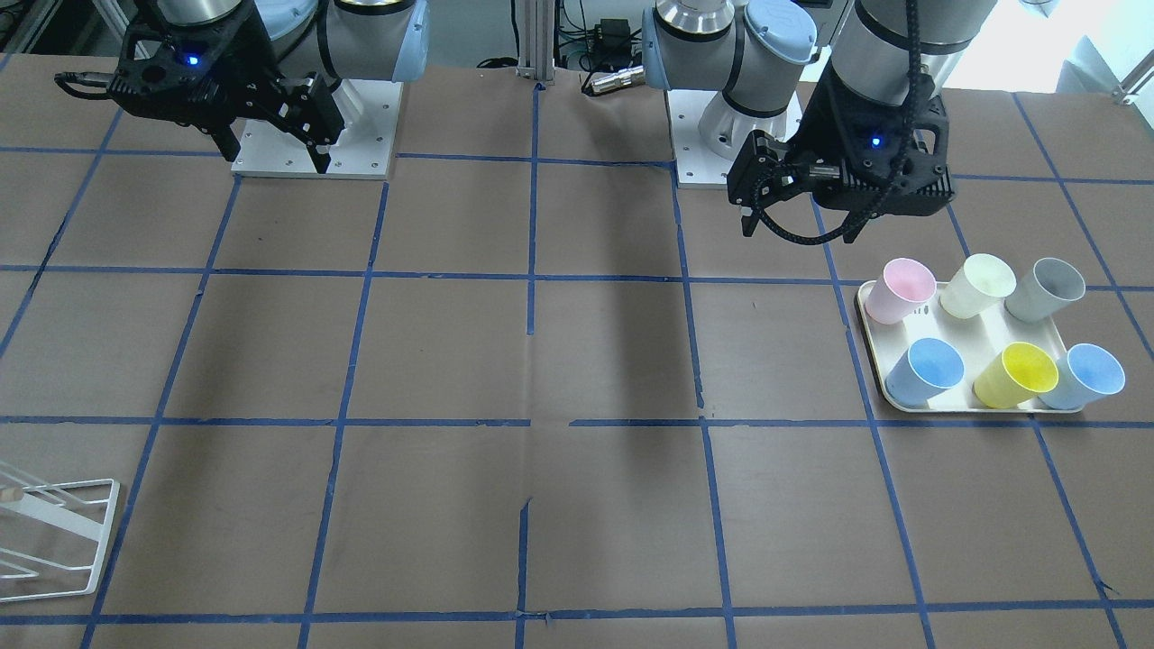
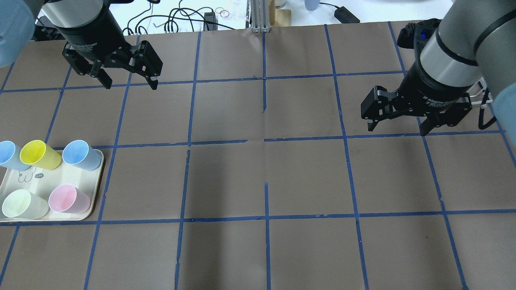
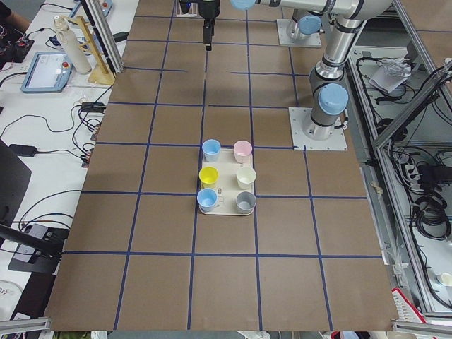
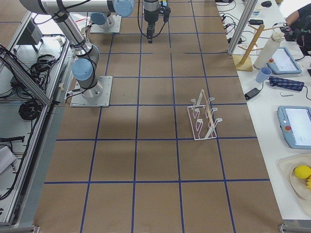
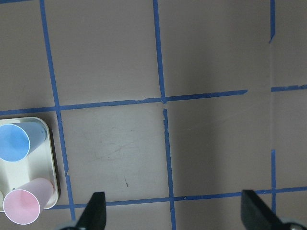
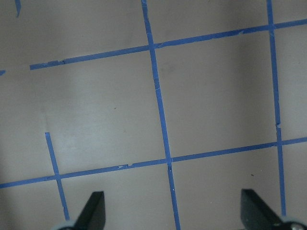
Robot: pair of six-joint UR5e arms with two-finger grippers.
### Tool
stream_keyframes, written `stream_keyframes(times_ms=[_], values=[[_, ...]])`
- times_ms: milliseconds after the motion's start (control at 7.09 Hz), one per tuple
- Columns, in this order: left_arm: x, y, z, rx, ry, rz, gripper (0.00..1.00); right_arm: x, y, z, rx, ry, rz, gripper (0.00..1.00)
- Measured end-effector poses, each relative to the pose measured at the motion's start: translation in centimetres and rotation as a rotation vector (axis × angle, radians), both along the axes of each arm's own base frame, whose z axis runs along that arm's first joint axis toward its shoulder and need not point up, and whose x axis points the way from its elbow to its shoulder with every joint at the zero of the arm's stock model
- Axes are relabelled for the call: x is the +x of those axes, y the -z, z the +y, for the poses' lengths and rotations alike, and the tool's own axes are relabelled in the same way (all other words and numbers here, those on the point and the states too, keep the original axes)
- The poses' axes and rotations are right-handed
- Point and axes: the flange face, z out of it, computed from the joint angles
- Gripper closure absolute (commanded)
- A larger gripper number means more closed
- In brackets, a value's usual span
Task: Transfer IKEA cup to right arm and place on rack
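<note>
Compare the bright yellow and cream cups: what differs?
The IKEA cup is bright lemon, the cream cup pale. The IKEA cup stands between two blue cups; the cream cup stands in the other row, between a pink cup and a grey cup. Both are upright, mouths up, on the tray.

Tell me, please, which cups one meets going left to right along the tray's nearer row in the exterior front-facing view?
first blue cup → IKEA cup → second blue cup

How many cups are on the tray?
6: pink cup, cream cup, grey cup in the robot-side row; blue cup, IKEA cup, second blue cup in the far row.
</note>
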Motion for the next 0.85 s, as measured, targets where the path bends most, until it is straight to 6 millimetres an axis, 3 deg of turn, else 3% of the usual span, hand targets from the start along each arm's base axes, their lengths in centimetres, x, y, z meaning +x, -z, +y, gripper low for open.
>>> stream_keyframes(times_ms=[564, 705, 846], values=[[0.6, 0.2, 0.0, 0.005, 0.007, -0.001, 0.00, 0.0, -0.4, 0.4, -0.010, 0.000, 0.005, 0.00], [2.6, 0.3, -0.1, 0.010, 0.030, -0.001, 0.00, 0.0, -0.5, 0.6, -0.014, 0.000, 0.005, 0.00], [6.3, 0.6, -0.4, 0.017, 0.052, 0.004, 0.00, 0.0, -0.7, 0.8, -0.019, -0.001, 0.005, 0.00]])
